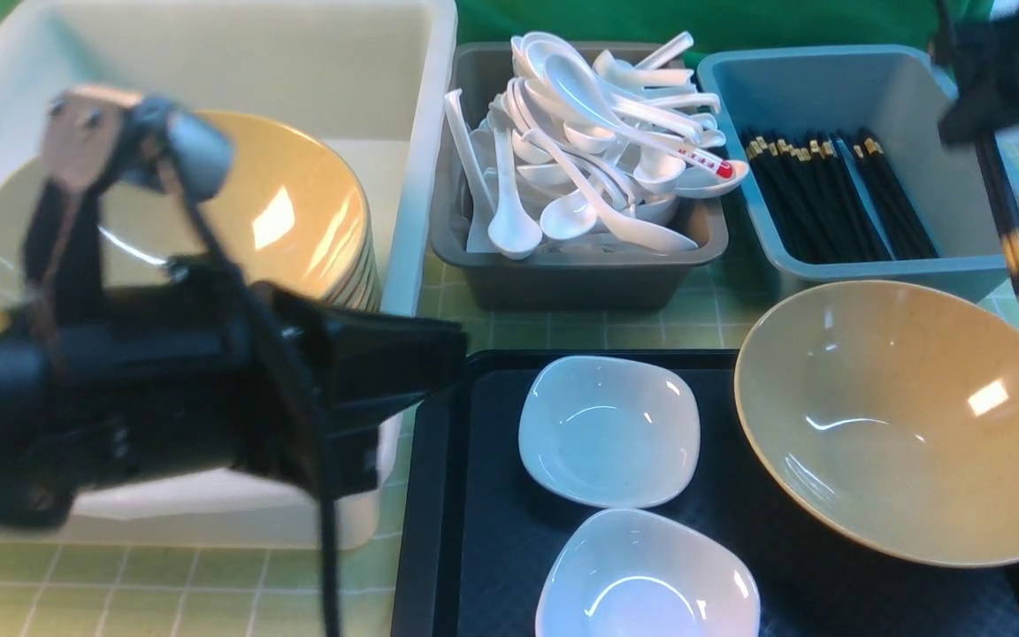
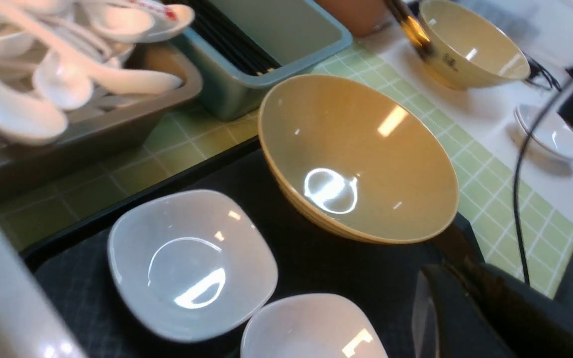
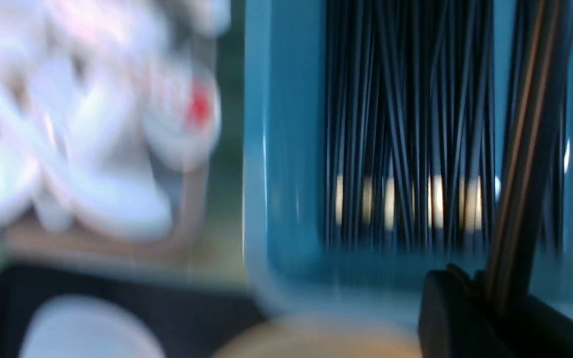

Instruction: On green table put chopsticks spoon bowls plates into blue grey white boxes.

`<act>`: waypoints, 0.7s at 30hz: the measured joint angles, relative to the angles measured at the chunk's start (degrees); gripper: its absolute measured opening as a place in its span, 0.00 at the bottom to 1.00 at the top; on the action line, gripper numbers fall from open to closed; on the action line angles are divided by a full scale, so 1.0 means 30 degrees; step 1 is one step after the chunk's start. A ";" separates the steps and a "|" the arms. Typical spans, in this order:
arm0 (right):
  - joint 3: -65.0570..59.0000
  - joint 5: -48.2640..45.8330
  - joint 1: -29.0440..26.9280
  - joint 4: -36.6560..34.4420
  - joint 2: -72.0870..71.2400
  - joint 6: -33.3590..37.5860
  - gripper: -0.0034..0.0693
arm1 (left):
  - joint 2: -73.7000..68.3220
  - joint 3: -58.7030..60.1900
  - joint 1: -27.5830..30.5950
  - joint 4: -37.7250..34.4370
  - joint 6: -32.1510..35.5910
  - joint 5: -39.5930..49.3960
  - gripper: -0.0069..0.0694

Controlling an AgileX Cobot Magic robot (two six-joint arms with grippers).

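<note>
A tan bowl [image 1: 899,416] and two white plates [image 1: 609,431] [image 1: 647,575] sit on a black tray [image 1: 474,495]. My right gripper [image 1: 983,124] is shut on black chopsticks [image 1: 1005,212] and holds them over the right side of the blue box [image 1: 828,80], where several chopsticks [image 1: 828,195] lie. The right wrist view, blurred, shows the gripper [image 3: 485,303] and the held chopsticks [image 3: 520,174]. My left gripper [image 1: 448,354] looks shut and empty. It hangs by the white box's [image 1: 209,53] near right corner, beside the tray. In the left wrist view this gripper [image 2: 440,278] is next to the bowl [image 2: 356,159].
Stacked tan bowls [image 1: 297,212] stand in the white box. The grey box [image 1: 563,274] is heaped with white spoons [image 1: 598,150]. The green table [image 1: 164,584] shows around the boxes. Off its right edge, a smaller bowl [image 2: 470,44] and a dish [image 2: 550,134] sit on a white surface.
</note>
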State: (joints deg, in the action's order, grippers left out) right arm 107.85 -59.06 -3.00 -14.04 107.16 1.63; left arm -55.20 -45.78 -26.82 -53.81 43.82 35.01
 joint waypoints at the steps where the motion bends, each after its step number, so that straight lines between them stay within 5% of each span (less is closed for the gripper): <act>1: 0.1707 0.0097 -0.0162 -0.0376 0.1325 -0.0020 0.10 | -0.0598 -0.0498 0.0000 -0.0235 0.0555 0.0374 0.09; 10: 0.8882 0.1244 -0.0247 -0.1177 0.8736 -0.0543 0.10 | -0.3787 -0.3067 0.0000 -0.0634 0.1552 0.1630 0.09; 16: 0.8457 0.2824 -0.0247 -0.1157 1.0258 -0.0368 0.13 | -0.4024 -0.3251 0.0000 -0.0634 0.1569 0.1631 0.09; 21: 0.7327 0.2863 -0.0285 -0.1176 0.9861 0.0619 0.26 | -0.4024 -0.3267 0.0000 -0.0634 0.1593 0.1825 0.09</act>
State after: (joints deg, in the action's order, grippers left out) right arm 129.84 -50.47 -3.85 -17.57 136.74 3.48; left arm -67.27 -55.58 -26.82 -55.71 48.59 40.49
